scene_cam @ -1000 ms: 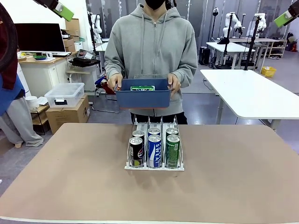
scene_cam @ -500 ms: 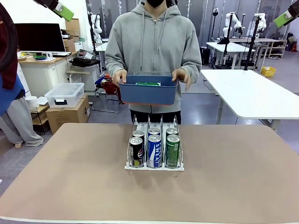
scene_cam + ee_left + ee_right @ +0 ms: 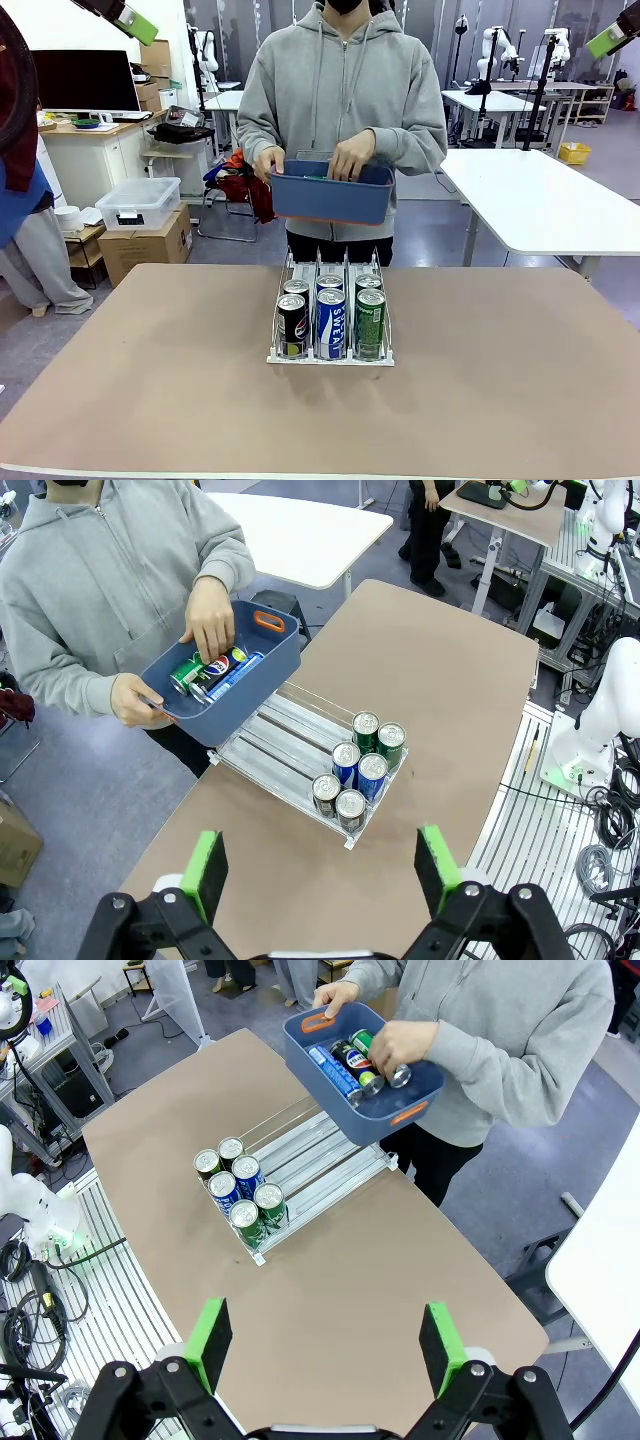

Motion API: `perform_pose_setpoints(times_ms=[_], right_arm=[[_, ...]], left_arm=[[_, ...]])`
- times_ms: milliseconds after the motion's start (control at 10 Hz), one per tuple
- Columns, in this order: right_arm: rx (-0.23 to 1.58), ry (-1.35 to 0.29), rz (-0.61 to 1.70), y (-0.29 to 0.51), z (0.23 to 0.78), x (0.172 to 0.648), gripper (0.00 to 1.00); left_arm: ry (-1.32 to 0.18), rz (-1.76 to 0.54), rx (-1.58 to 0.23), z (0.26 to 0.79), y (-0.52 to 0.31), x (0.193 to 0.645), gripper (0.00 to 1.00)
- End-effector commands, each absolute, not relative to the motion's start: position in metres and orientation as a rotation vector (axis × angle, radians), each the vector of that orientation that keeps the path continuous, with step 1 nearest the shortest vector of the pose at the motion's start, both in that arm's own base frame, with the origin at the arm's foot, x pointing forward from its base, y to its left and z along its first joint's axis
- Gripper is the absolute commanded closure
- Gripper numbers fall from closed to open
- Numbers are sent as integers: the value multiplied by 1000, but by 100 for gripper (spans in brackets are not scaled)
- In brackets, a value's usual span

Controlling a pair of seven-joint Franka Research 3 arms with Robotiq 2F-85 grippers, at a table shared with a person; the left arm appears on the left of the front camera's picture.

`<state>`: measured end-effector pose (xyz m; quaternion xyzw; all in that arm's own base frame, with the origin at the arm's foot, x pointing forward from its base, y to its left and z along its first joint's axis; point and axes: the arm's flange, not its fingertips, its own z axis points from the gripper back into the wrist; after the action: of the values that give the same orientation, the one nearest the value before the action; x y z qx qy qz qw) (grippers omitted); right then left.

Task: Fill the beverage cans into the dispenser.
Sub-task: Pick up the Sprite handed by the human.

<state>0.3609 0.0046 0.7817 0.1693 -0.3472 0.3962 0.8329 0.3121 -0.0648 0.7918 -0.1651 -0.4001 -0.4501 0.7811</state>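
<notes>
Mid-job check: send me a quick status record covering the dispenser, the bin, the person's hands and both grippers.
dispenser: on the table, far lane ends bare
racked cans: six upright, two per lane, at the robot-side end; black, blue, green lanes
blue bin: held off the table by the person
loose cans: three lying in the bin
holding hand: on the bin rim
reaching hand: inside the bin, on the cans
left gripper: open, empty, raised
right gripper: open, empty, raised
</notes>
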Motion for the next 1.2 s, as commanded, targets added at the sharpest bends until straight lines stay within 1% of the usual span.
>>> perform_pose_setpoints(times_ms=[0,1100], right_arm=[[363,-729,843,5,781,361,0],[363,-729,843,5,781,361,0]], left_arm=[[-867,-966,-351,792,-64,312,0],[-867,-966,-351,792,-64,312,0]])
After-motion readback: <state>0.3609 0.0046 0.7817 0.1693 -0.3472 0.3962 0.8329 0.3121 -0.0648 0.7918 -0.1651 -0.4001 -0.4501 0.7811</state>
